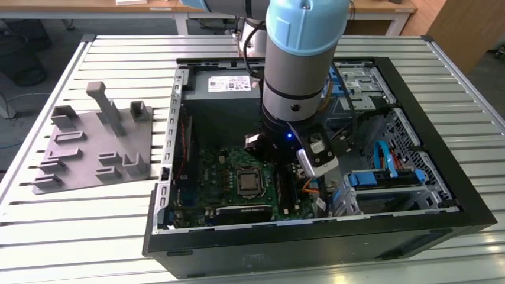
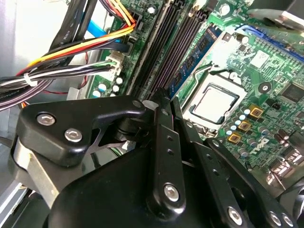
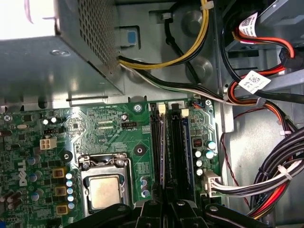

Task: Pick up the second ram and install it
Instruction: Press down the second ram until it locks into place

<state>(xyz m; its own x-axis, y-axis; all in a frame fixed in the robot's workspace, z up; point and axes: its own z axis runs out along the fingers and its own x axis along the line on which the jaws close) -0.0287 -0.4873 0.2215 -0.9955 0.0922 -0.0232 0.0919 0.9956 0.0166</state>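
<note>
My gripper (image 2: 164,97) is deep inside the open computer case (image 1: 442,118), low over the long black memory slots (image 3: 176,142) beside the CPU socket (image 3: 104,190). In both wrist views its black fingers (image 3: 156,209) stand pressed close together in line with a slot. The second ram is a bluish stick between them, only partly hidden by the fingers. In the exterior view the arm (image 1: 304,71) reaches straight down over the green motherboard (image 1: 229,171).
Bundled black, red and yellow cables (image 2: 71,61) run close beside the slots, and more hang along the case wall (image 3: 266,180). The metal power supply box (image 3: 57,52) sits just beyond the board. A grey holder plate (image 1: 87,148) lies on the slatted table at the exterior view's left.
</note>
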